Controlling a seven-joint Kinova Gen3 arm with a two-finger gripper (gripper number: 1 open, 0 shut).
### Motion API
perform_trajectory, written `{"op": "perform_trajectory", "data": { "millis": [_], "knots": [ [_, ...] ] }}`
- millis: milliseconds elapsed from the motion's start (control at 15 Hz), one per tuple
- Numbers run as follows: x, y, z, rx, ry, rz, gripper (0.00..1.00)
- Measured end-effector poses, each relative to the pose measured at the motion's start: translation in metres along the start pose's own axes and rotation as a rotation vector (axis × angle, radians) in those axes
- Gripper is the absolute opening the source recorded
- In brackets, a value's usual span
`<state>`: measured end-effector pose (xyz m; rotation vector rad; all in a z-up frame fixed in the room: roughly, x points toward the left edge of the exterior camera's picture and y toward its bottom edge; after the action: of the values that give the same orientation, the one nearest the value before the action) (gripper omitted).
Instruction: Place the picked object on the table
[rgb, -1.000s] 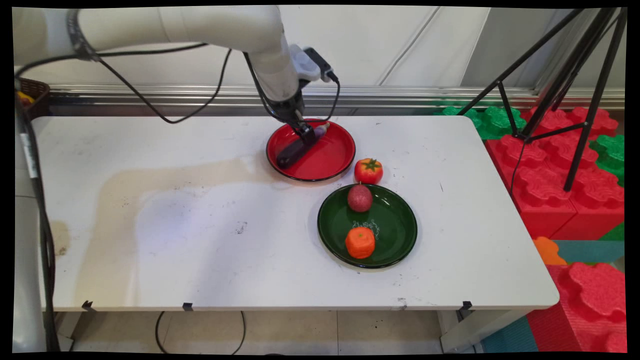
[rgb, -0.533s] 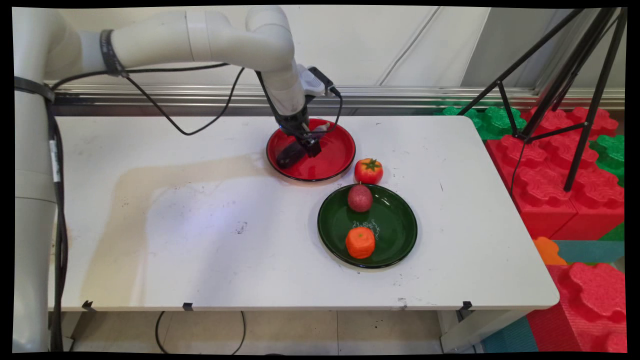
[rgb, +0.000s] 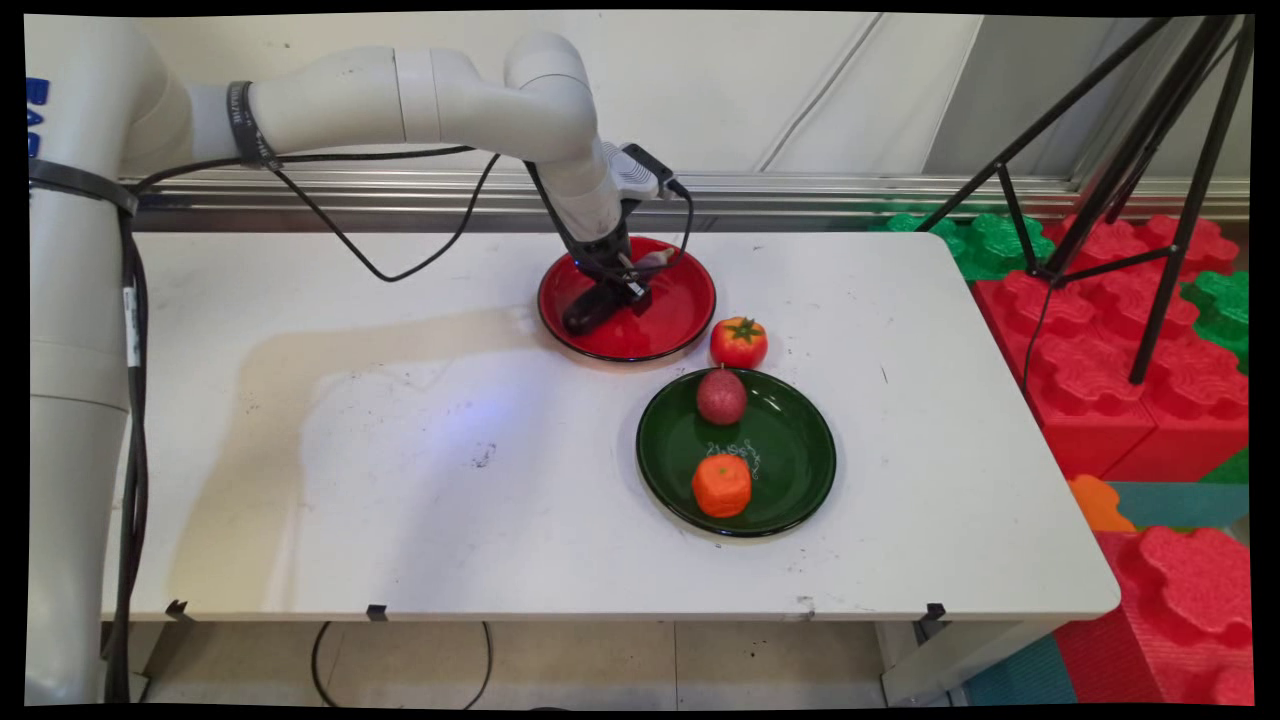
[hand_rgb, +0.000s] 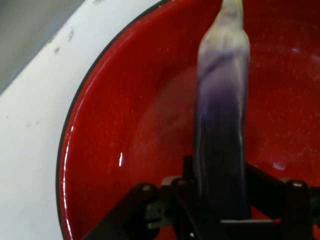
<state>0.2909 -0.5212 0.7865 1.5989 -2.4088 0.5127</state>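
Hand (rgb: 622, 291) low, fingers clamped

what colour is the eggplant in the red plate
Dark purple, fading to pale whitish-lilac toward its tip; the eggplant shows best in the hand view.

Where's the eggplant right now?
The eggplant lies in the red plate at the table's far side, between the gripper's fingers, up-left of the tomato.

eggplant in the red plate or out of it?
In. The eggplant lies in the red plate, its pale tip toward the far rim, and the gripper has its fingers around its dark end.
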Motion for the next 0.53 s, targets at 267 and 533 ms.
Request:
{"op": "perform_trajectory", "data": {
  "millis": [267,533],
  "knots": [
    [-0.003,0.005,-0.012,0.003,0.031,-0.030,0.00],
    [-0.008,0.006,-0.033,0.025,0.062,-0.049,0.00]
  ]
}}
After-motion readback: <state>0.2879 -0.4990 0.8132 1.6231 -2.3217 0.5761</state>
